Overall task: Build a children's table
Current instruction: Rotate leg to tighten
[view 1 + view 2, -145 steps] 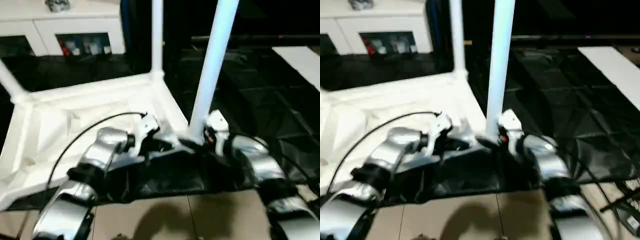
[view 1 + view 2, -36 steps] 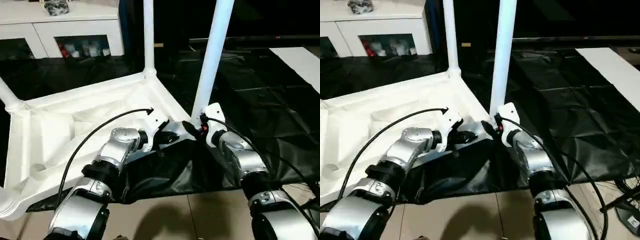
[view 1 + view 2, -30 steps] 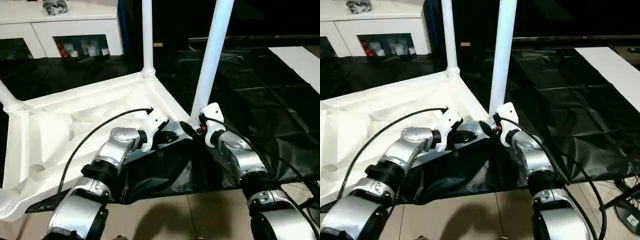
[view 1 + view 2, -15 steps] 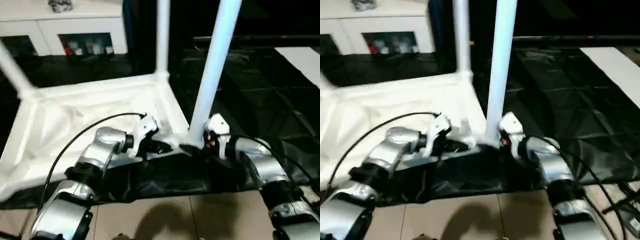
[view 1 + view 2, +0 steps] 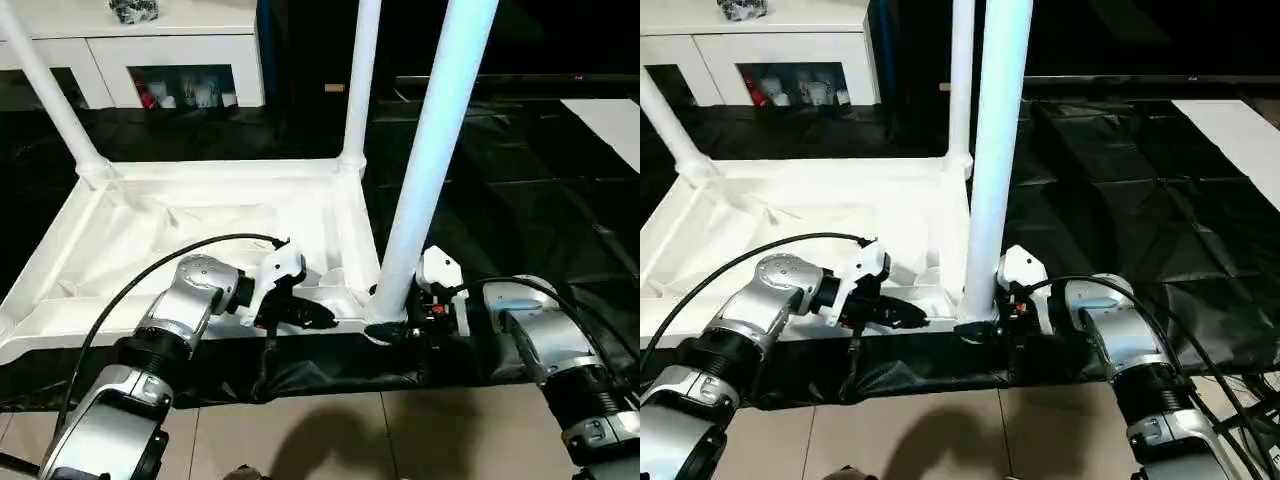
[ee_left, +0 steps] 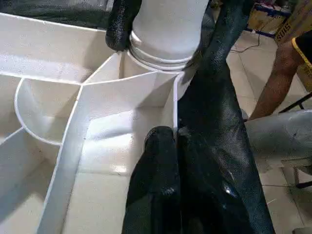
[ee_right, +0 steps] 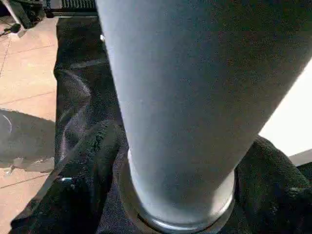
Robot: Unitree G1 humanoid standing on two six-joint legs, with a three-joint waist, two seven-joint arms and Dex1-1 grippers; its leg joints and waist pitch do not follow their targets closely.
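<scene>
The children's table (image 5: 205,215) lies upside down on a black sheet, ribbed underside up. Three white legs stand in its corner sockets: far left (image 5: 50,100), far right (image 5: 358,90) and near right (image 5: 430,170). My right gripper (image 5: 385,325) sits at the base of the near right leg (image 7: 180,97), one black finger (image 7: 92,165) on each side, closed against it. My left gripper (image 5: 318,318) is shut, its fingertips (image 6: 161,141) resting at the thin near rim wall (image 6: 174,102), just beside that leg's socket (image 6: 165,53).
A white glass-door cabinet (image 5: 160,60) stands at the back left. The black sheet (image 5: 520,170) spreads to the right, with a white panel (image 5: 610,115) at its far right. Tiled floor (image 5: 330,440) lies close in front. A person's leg (image 6: 273,83) shows beyond the corner.
The table has turned, so its top looks squarer to me. Both grippers keep their places at the near right corner.
</scene>
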